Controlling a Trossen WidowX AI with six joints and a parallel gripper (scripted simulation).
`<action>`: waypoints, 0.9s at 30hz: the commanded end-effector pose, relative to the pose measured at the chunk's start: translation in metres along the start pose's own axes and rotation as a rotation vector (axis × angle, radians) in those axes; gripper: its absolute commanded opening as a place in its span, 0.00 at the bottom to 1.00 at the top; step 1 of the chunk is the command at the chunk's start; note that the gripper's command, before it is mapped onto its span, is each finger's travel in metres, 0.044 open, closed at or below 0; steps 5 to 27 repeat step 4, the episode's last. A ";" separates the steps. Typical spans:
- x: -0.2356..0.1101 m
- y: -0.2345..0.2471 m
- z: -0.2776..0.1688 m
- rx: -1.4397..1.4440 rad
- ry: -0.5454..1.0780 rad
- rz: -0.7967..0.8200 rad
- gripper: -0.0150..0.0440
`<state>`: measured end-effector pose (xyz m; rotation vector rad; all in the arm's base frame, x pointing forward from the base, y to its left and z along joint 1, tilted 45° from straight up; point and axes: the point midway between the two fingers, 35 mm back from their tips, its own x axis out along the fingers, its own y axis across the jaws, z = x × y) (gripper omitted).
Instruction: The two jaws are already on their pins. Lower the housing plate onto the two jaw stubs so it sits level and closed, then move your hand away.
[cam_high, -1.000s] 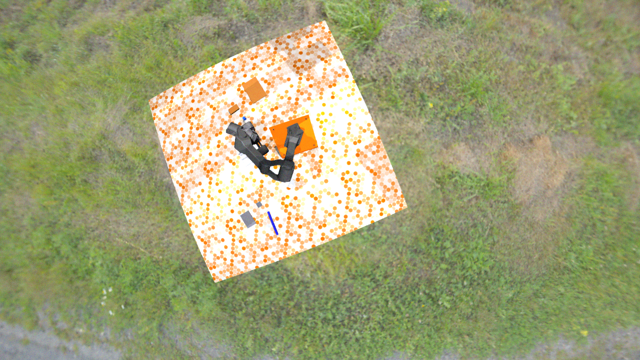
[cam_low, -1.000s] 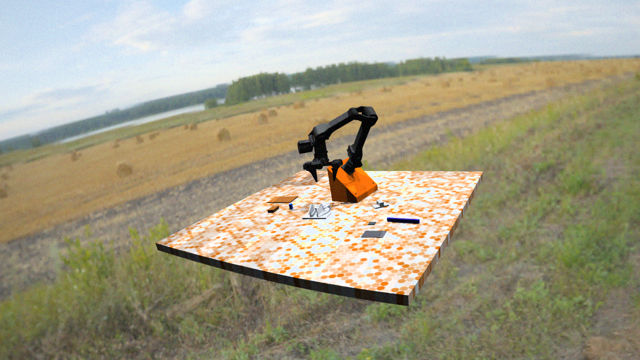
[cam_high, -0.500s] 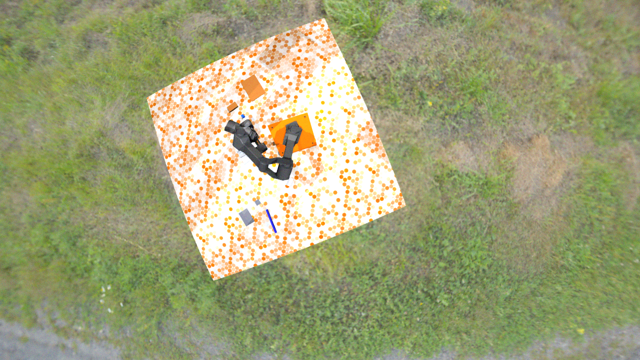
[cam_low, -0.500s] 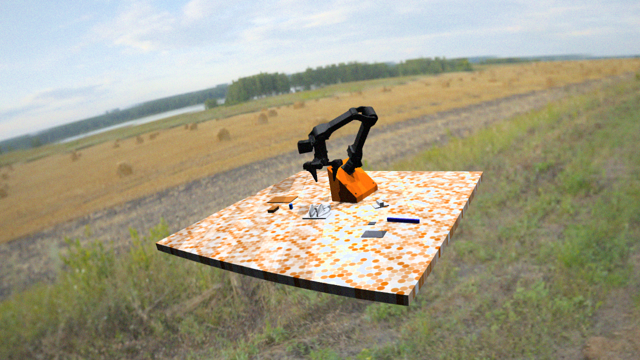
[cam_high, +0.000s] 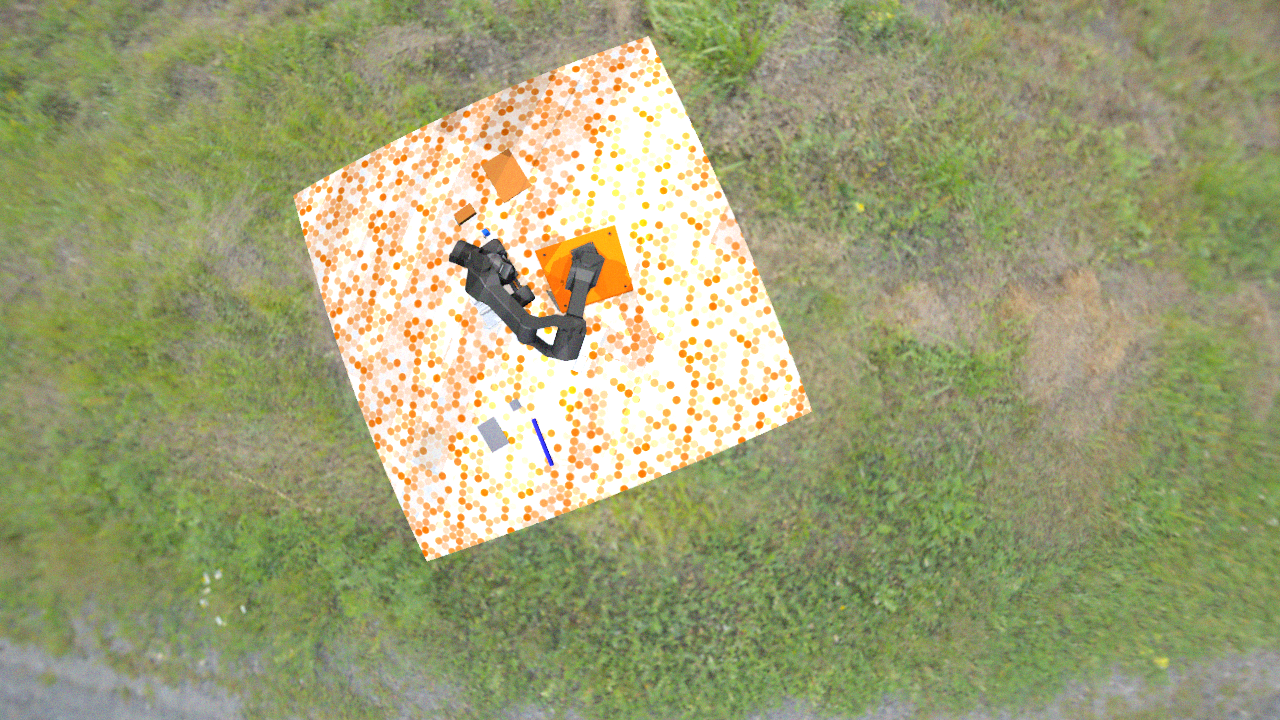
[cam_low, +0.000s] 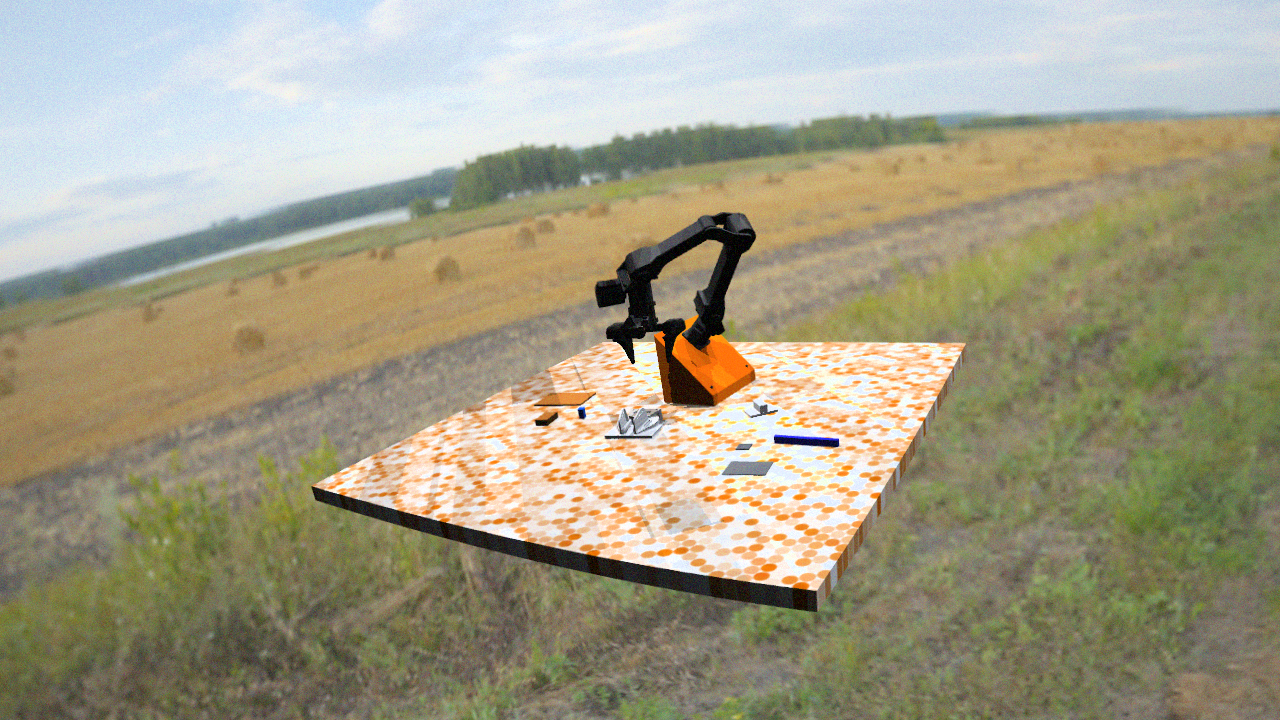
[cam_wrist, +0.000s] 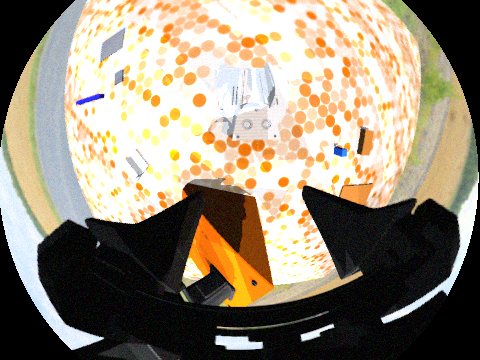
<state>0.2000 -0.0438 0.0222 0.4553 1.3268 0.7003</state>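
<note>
The claw (cam_high: 512, 273) (cam_low: 651, 358) (cam_wrist: 254, 194) gapes wide, gripping nothing; the pinned assembly (cam_high: 488, 315) (cam_low: 639, 422) (cam_wrist: 255, 132) stands uncovered, the likely housing plate (cam_low: 761, 409) (cam_wrist: 135, 167) apart, leaving pickup, lowering and withdrawal.

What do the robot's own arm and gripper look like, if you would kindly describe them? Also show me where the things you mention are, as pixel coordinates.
The arm (cam_high: 503, 302) (cam_low: 673, 250) is matte black, with chunky angular links and an open, frame-like gap near the elbow. The gripper (cam_low: 652, 351) (cam_wrist: 254, 194) is black too, its two fingers broad at the root and tapering to points. I see no cables or markings I could name.
</note>
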 end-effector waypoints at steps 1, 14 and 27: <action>0.000 0.000 -0.001 -0.001 0.004 -0.001 1.00; 0.000 0.000 -0.001 -0.001 0.004 -0.001 1.00; 0.000 0.000 -0.001 -0.001 0.004 -0.001 1.00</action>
